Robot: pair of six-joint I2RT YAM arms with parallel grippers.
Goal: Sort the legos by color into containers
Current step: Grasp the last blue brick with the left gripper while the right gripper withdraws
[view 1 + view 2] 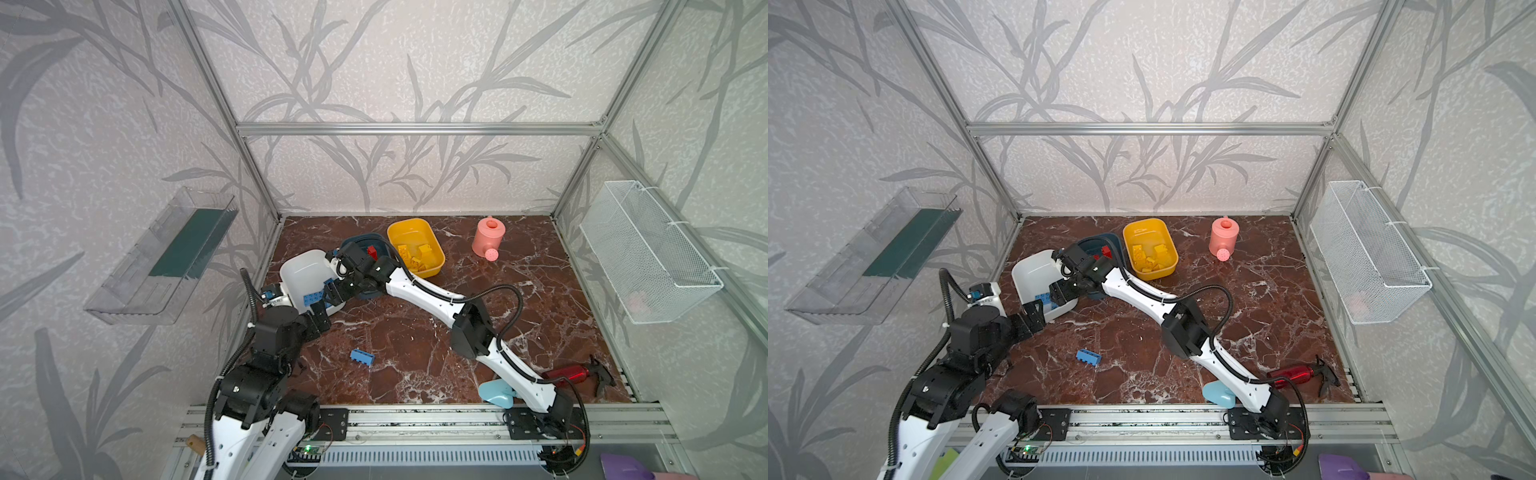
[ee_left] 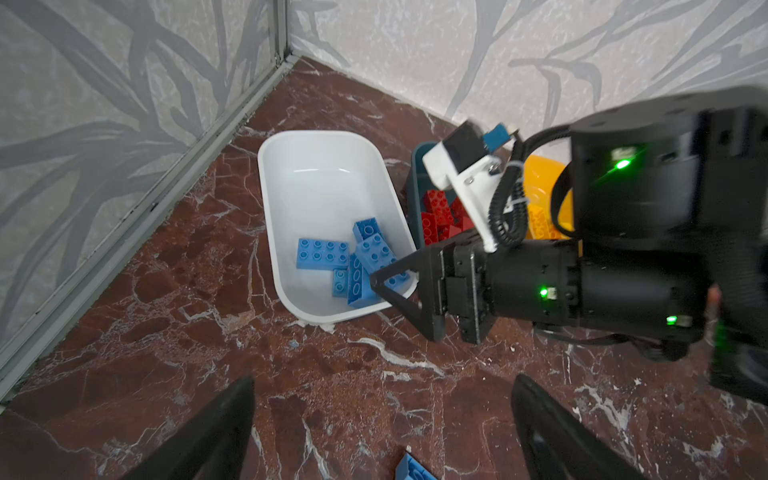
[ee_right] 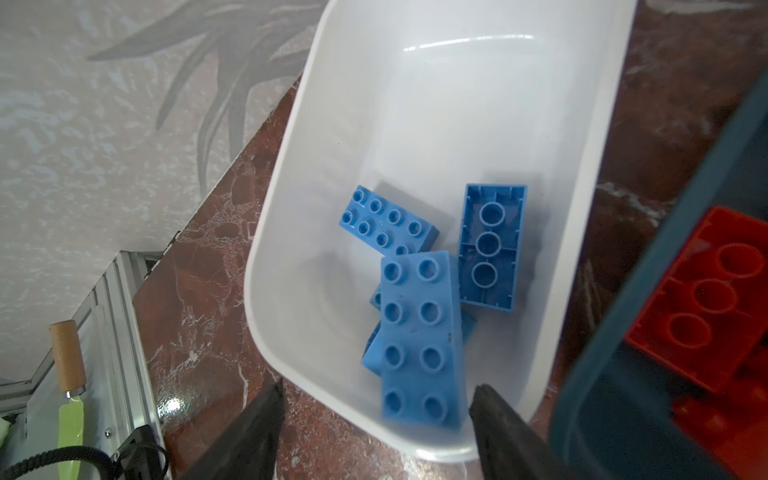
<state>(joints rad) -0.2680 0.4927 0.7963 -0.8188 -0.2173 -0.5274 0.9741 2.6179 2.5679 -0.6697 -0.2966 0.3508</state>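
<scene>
Right end effector (image 3: 376, 390) gapes empty over blue legos (image 3: 419, 328) in white tub (image 3: 286, 232) by counter's (image 3: 195, 291) left edge, left end effector (image 2: 384, 380) likewise.

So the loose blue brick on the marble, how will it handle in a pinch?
Probably rigid: the blue brick is hard-edged moulded plastic. Likely light: an upturned brick in the white tub shows a hollow underside. Flat faces, so it should not roll, but smooth plastic on the polished marble may skid if nudged.
</scene>
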